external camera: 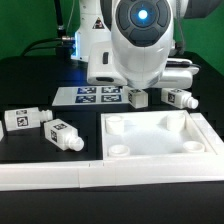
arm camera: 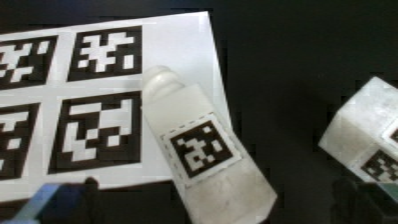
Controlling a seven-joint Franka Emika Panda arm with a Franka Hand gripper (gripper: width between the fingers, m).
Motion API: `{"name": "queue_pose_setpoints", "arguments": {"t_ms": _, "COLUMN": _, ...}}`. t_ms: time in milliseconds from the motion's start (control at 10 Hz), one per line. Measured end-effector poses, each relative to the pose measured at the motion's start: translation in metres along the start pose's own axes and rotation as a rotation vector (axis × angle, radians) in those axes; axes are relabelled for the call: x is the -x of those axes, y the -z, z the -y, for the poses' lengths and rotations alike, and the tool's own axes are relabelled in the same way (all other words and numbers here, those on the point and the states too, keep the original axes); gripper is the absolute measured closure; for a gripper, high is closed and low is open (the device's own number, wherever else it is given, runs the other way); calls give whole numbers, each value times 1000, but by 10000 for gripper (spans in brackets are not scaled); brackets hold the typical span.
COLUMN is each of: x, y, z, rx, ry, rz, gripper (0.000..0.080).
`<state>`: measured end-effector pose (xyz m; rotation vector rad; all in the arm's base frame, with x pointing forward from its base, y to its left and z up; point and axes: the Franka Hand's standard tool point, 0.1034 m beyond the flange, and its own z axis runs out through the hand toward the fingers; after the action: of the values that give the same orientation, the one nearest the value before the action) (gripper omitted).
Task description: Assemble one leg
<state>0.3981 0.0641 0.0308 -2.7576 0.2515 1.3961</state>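
Note:
A leg (arm camera: 205,145), a white stubby peg with a square tag sticker, lies on its side across the edge of the marker board (arm camera: 71,90). My gripper (arm camera: 214,208) is open just above it, and its dark fingertips (arm camera: 68,202) stand apart on either side of the leg's end without touching it. A second leg (arm camera: 368,135) lies close beside. In the exterior view the first leg (external camera: 137,97) sits under the arm (external camera: 140,40), whose body hides the gripper. Other legs lie at the right (external camera: 180,98) and the left (external camera: 25,120), (external camera: 62,133).
The large white square panel (external camera: 205,140) with round corner holes lies in front of the arm. A white L-shaped rail (external camera: 50,172) runs along the front. The marker board (external camera: 90,95) lies behind the panel.

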Motion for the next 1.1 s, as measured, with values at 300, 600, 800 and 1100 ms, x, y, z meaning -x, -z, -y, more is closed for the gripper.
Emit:
{"name": "queue_pose_setpoints", "arguments": {"t_ms": 300, "x": -1, "y": -20, "z": 2, "rx": 10, "ry": 3, "rz": 19, "gripper": 151}}
{"name": "queue_pose_setpoints", "arguments": {"t_ms": 600, "x": -3, "y": -26, "z": 2, "rx": 14, "ry": 4, "rz": 18, "gripper": 151}}
{"name": "queue_pose_setpoints", "arguments": {"t_ms": 800, "x": -3, "y": -26, "z": 2, "rx": 13, "ry": 3, "rz": 18, "gripper": 151}}
{"name": "queue_pose_setpoints", "arguments": {"t_ms": 1100, "x": -3, "y": -26, "z": 2, "rx": 13, "ry": 3, "rz": 18, "gripper": 406}}
